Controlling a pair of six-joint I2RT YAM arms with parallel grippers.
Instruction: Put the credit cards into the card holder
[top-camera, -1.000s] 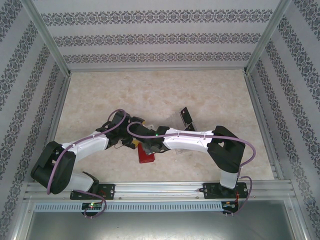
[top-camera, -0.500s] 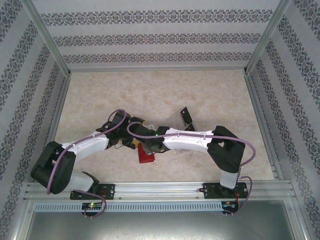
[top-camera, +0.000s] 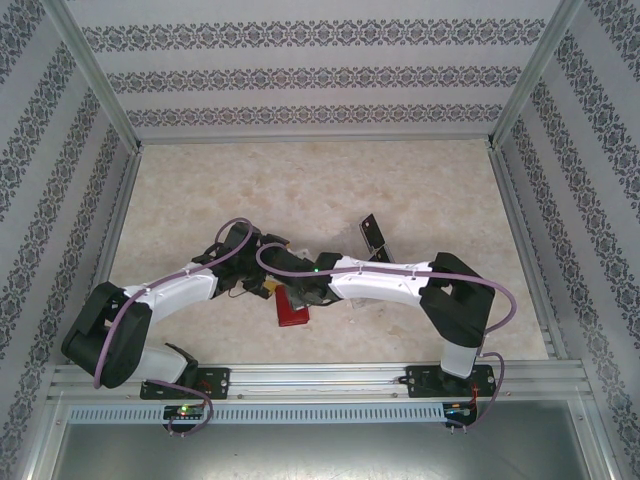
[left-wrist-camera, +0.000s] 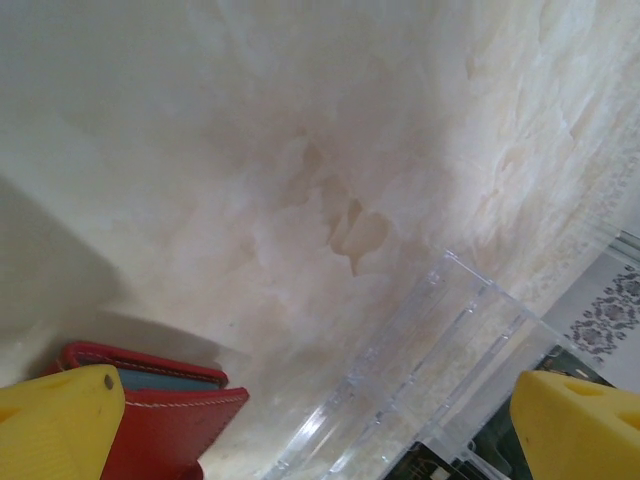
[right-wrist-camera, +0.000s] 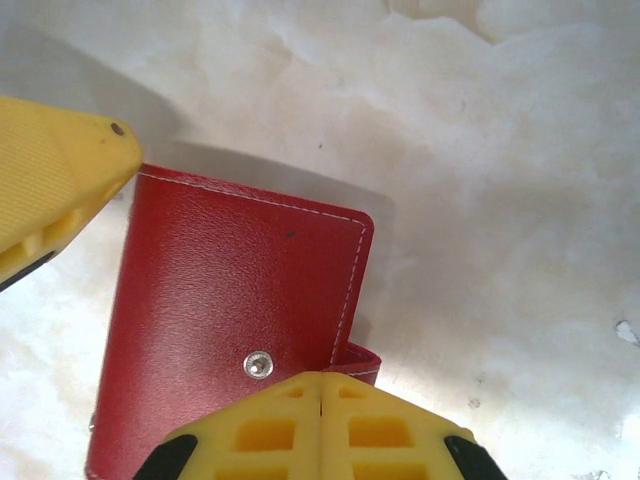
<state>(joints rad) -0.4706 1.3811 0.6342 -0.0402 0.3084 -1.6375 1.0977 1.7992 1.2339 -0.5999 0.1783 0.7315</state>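
step: opening the card holder (right-wrist-camera: 230, 290). it is only partly open on the table (left-wrist-camera: 250, 150) with its snap side up, so no card can go in yet.
card holder place: centre to lower left of the right wrist view, and the lower left corner of the left wrist view. in the top view it is a red patch just below centre, under both wrists.
right gripper (right-wrist-camera: 320, 385): fingers pressed together at the bottom edge of its own view, right at the wallet's near edge beside the snap tab. i cannot tell whether the tab is pinched between them.
left gripper (left-wrist-camera: 315, 415): spread wide, holding nothing. one finger (right-wrist-camera: 50, 180) sits by the wallet's upper left corner in the right wrist view.
credit cards (top-camera: 374, 232): a dark rectangle right of centre in the top view, at the clear tray (left-wrist-camera: 440, 370), apart from the wallet.
next move, as i judge it: pull the flap further open while the other arm pins the wallet's body, then fetch a card.
risk: the wallet slides instead of opening.
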